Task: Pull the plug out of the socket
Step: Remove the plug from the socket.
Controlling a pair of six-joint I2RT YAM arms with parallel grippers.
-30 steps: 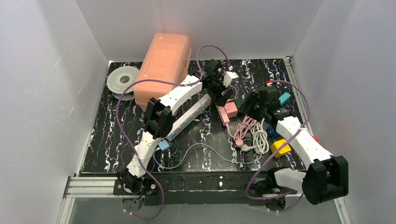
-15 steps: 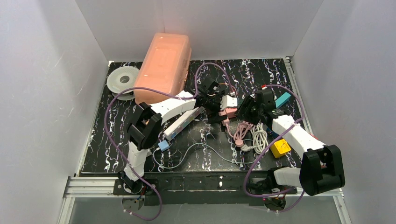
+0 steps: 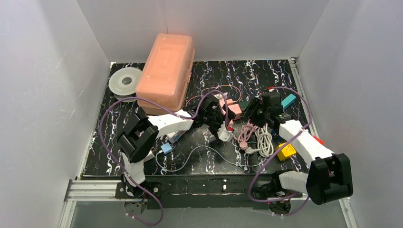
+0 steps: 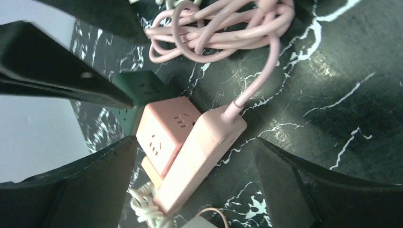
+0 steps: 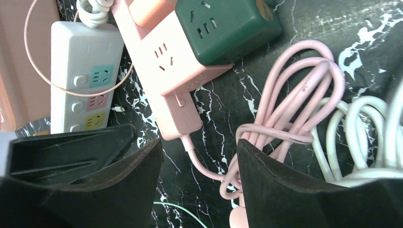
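Note:
The pink cube socket (image 3: pixel 234 110) lies mid-table against a green cube (image 3: pixel 244 105). Its pink lead runs to a coiled pink cable (image 3: pixel 247 135). My left gripper (image 3: pixel 221 122) hangs open just left of it, so the pink cube socket (image 4: pixel 171 126) shows between the wide jaws of that gripper (image 4: pixel 196 140), untouched. A white camera housing is fixed to the left gripper. An orange piece (image 5: pixel 147 9) with a white curly cord sits at the socket's (image 5: pixel 176 57) far side. My right gripper (image 5: pixel 199 142) is open over the lead.
A salmon plastic box (image 3: pixel 165 71) and a filament spool (image 3: pixel 125 81) stand at the back left. A white power strip (image 5: pixel 83 80) lies under the left arm. A white cable bundle (image 3: pixel 264 142), a yellow block (image 3: pixel 285 151) and a teal block (image 3: pixel 288 101) lie on the right.
My left arm has moved from the back toward the front. Its jaws have widened. The right gripper has barely shifted.

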